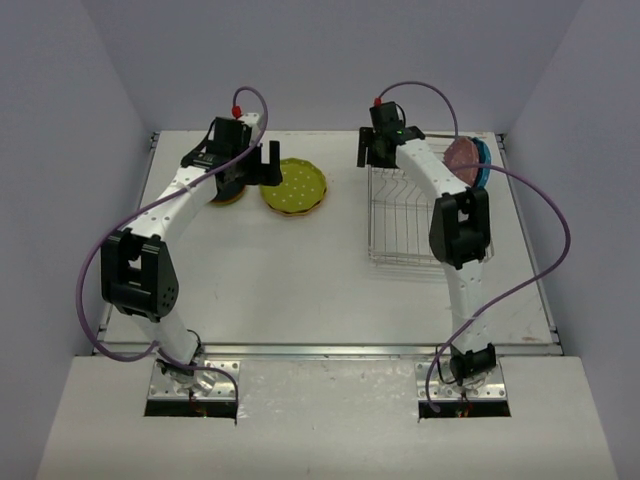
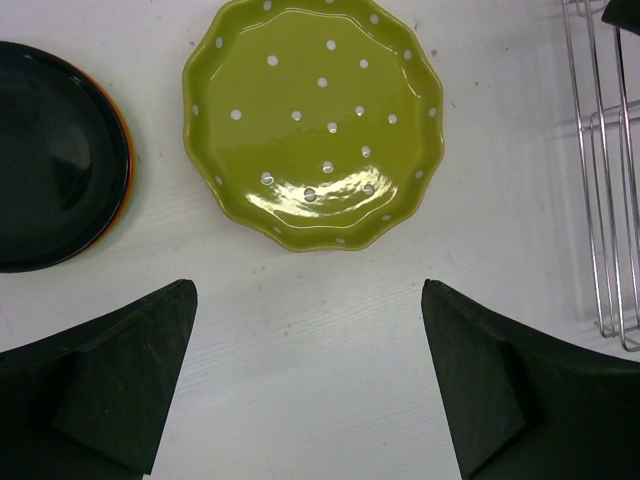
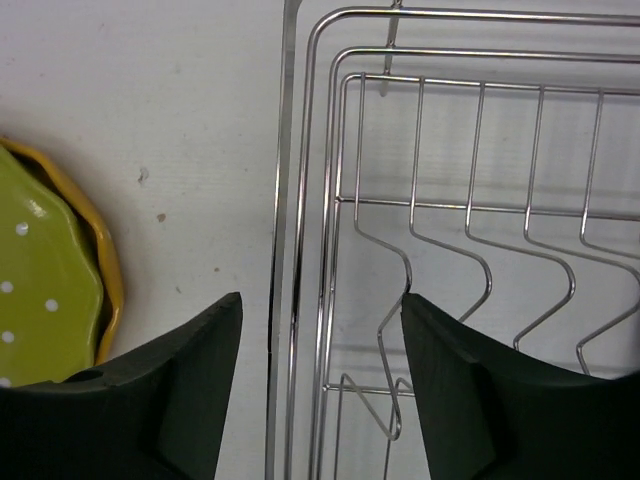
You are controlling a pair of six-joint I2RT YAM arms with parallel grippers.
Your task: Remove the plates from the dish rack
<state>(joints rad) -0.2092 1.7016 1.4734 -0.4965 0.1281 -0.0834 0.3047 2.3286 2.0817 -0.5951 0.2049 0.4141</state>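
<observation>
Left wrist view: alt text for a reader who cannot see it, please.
A lime green dotted plate lies flat on the white table beyond the open left gripper. A black plate stacked on an orange plate sits at the left edge, and the wire dish rack shows at the right edge.

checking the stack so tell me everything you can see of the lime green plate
The lime green plate is round, glossy and plastic-looking, with a wavy rim and small white dots. It lies flat, face up and empty, on a yellow plate on the table, left of the dish rack, beside a black plate.
</observation>
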